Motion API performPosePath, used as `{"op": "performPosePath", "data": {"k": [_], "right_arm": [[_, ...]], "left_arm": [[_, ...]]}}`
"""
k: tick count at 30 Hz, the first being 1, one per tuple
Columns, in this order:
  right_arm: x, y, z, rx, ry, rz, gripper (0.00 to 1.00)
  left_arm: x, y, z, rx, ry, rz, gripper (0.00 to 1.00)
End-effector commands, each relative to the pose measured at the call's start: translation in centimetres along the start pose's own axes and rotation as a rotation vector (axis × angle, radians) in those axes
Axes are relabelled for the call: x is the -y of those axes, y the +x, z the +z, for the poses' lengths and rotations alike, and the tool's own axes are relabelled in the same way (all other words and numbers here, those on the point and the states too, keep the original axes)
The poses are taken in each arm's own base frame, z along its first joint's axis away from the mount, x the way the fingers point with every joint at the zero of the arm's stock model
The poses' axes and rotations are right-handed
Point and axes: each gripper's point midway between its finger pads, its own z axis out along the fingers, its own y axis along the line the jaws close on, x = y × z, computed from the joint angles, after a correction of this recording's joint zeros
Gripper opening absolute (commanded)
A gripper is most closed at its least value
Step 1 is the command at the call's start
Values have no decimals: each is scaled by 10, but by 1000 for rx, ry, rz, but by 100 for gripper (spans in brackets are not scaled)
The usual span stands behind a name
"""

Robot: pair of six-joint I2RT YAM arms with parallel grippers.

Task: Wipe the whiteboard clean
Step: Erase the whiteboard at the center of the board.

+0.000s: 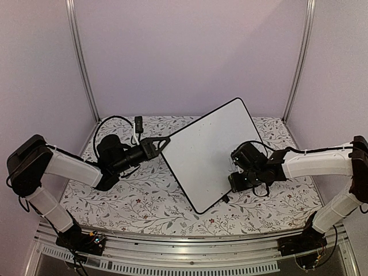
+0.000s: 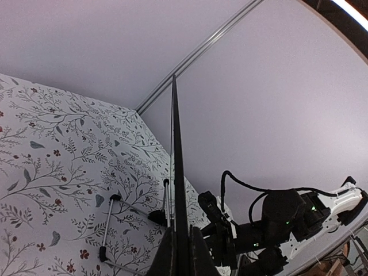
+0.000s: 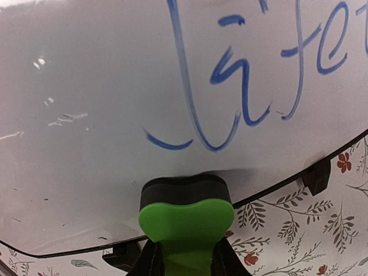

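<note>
Top external view gives me the large flat white rectangular whiteboard (image 1: 207,152) with a thin black rim, turned diagonally over the middle of the floral-printed tablecloth (image 1: 144,198). The left gripper (image 1: 165,141) meets its left edge. In the left wrist view, the whiteboard (image 2: 175,172) runs edge-on straight up from the left gripper (image 2: 181,256), whose two fingers are clamped on either side of the rim.

The right gripper (image 1: 237,181) sits at the board's lower right side. On the right wrist camera I see its fingers closed around a green eraser block with a black felt layer (image 3: 184,218), the felt pressed against the whiteboard (image 3: 103,86) near its lower rim. Blue handwritten marker strokes (image 3: 230,109) cover the surface just above the eraser, and a small black clip foot (image 3: 317,176) sits on the rim to the right.
</note>
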Motion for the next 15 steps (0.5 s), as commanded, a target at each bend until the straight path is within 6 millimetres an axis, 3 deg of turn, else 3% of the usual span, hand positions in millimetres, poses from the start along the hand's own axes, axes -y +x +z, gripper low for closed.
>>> {"op": "performPosePath", "data": {"k": [1, 7, 15], "right_arm": [[1, 13, -5, -17, -43, 57, 0], [-10, -5, -7, 21, -66, 42, 0], [-15, -63, -14, 132, -31, -4, 0]], "left_arm": [[14, 38, 3, -144, 76, -7, 0], [14, 38, 3, -144, 76, -6, 0], [15, 37, 3, -142, 78, -3, 0]]}}
